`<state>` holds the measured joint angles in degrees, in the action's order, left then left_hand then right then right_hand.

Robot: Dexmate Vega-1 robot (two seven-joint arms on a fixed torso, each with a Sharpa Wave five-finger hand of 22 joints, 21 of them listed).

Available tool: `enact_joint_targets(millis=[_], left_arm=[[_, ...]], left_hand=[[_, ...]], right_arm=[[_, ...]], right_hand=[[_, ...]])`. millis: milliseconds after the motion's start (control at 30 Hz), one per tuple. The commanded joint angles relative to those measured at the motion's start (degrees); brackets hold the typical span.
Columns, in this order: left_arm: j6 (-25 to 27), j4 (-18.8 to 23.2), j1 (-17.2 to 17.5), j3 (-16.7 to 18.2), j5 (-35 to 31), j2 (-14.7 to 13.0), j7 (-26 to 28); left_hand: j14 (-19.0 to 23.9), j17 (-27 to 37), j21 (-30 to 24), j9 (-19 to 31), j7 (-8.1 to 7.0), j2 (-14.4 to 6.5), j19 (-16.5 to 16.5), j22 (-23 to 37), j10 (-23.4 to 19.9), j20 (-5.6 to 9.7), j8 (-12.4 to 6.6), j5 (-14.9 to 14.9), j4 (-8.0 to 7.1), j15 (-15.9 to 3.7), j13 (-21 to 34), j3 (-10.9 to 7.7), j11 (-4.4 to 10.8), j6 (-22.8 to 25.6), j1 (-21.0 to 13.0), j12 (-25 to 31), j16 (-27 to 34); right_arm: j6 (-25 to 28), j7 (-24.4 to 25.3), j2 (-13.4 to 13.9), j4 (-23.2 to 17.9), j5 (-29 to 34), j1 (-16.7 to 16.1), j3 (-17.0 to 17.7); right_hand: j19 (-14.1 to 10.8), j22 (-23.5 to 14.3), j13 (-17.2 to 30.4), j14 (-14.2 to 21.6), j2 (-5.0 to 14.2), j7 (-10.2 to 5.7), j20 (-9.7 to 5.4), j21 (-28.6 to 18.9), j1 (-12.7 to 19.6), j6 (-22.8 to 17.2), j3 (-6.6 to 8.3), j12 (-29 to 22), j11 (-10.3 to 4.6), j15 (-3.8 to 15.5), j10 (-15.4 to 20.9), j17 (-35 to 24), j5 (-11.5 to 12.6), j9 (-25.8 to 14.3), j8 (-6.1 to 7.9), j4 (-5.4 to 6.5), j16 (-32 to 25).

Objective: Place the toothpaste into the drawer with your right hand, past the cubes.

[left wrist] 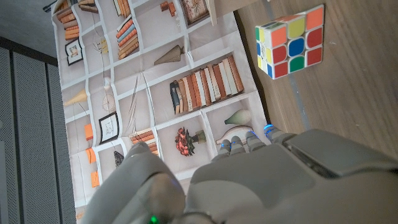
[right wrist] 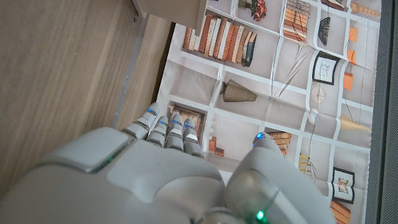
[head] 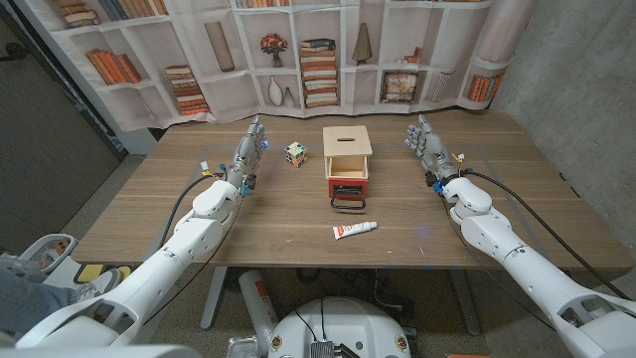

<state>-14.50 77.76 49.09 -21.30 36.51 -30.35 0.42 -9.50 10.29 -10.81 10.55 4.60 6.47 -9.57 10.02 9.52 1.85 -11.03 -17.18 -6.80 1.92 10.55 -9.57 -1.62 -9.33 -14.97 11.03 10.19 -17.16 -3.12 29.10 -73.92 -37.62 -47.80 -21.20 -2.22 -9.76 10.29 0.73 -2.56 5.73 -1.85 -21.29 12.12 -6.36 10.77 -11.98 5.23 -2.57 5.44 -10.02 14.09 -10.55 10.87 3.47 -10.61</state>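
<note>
The toothpaste [head: 354,230] lies on the bench [head: 149,214] at lower centre, just below the red drawer [head: 348,185]. Both the left hand [head: 249,149] and right hand [head: 426,145] stand empty, fingers apart.

A lab: printed bookshelf backdrop [head: 298,50] hung behind a wooden table [head: 248,214]

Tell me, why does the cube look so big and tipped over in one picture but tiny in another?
In the left wrist view the camera sits close and turned, so the cube looks large and slanted, and the left robot hand is a soft blur; in the head view the cube is far off, small and evenly lit.
</note>
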Motion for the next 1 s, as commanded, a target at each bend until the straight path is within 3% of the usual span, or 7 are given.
enact_joint_targets(millis=[33,700,767,800,1000], left_arm=[[2.65,4.2,0.85,-0.09,-0.61,-1.26,1.93],[5.1,6.45,0.8,-0.19,-1.45,-2.56,3.34],[5.34,6.6,0.72,-0.21,-1.32,-2.6,3.2],[5.78,6.74,0.49,-0.41,-1.67,-2.96,3.1],[5.89,7.49,0.88,-0.36,-1.75,-2.98,3.58]], left_hand=[[-4.71,0.07,-0.25,0.17,-0.09,-0.11,-4.0,0.3,0.5,2.12,-0.22,-0.37,0.1,0.16,0.19,-0.29,-0.05,-0.39,-0.46,0.37,0.36],[-4.5,0.07,-0.34,0.16,-0.04,-0.51,-4.02,0.3,0.29,1.93,-0.34,-0.56,0.19,0.26,0.14,-0.19,0.0,-0.05,-0.69,0.49,0.46],[-4.47,0.07,-0.35,0.16,-0.04,-0.55,-4.01,0.3,0.25,1.89,-0.35,-0.57,0.19,0.25,0.13,-0.19,-0.02,-0.01,-0.71,0.51,0.47],[-4.45,0.07,-0.37,0.16,-0.05,-0.58,-3.98,0.3,0.22,1.86,-0.4,-0.58,0.2,0.25,0.13,-0.18,0.02,0.12,-0.73,0.53,0.47],[-4.33,0.06,-0.4,0.16,-0.03,-0.69,-3.94,0.3,0.02,1.83,-0.41,-0.62,0.22,0.28,0.12,-0.16,-0.07,0.19,-0.78,0.6,0.51]], right_arm=[[-0.94,-1.07,-0.16,0.24,-0.3,-0.1,-0.06],[-3.95,-2.5,-0.8,0.95,-1.26,-0.98,0.71],[-4.0,-2.05,-0.78,0.39,-1.34,-1.27,0.91],[-3.29,-0.86,-0.18,-1.84,-1.06,-2.18,1.03],[-3.98,-0.87,0.48,-3.45,-1.27,-3.3,1.6]], right_hand=[[-0.5,-0.22,0.2,-0.01,0.04,-0.1,-0.02,-0.13,0.48,-0.59,0.31,-0.17,0.52,-0.4,-0.08,-0.17,0.23,-0.13,0.34,-0.15,-0.31],[-0.89,-0.25,0.21,0.73,0.11,-0.38,-0.14,0.41,1.01,-1.23,0.31,-0.45,0.35,-0.31,0.82,-0.17,0.31,-0.14,0.54,-0.63,-0.44],[-0.88,-0.25,0.21,0.79,0.12,-0.48,-0.19,0.45,1.05,-1.26,0.32,-0.46,0.39,-0.31,0.87,-0.17,0.31,-0.14,0.55,-0.67,-0.45],[-0.88,-0.25,0.21,0.81,0.13,-0.49,-0.22,0.48,1.08,-1.28,0.32,-0.46,0.4,-0.31,0.88,-0.17,0.32,-0.14,0.55,-0.69,-0.45],[-0.94,-0.26,0.22,0.94,0.2,-0.49,-0.26,0.66,1.28,-1.64,0.35,-0.52,0.5,-0.33,1.13,-0.17,0.35,-0.15,0.66,-0.84,-0.43]])
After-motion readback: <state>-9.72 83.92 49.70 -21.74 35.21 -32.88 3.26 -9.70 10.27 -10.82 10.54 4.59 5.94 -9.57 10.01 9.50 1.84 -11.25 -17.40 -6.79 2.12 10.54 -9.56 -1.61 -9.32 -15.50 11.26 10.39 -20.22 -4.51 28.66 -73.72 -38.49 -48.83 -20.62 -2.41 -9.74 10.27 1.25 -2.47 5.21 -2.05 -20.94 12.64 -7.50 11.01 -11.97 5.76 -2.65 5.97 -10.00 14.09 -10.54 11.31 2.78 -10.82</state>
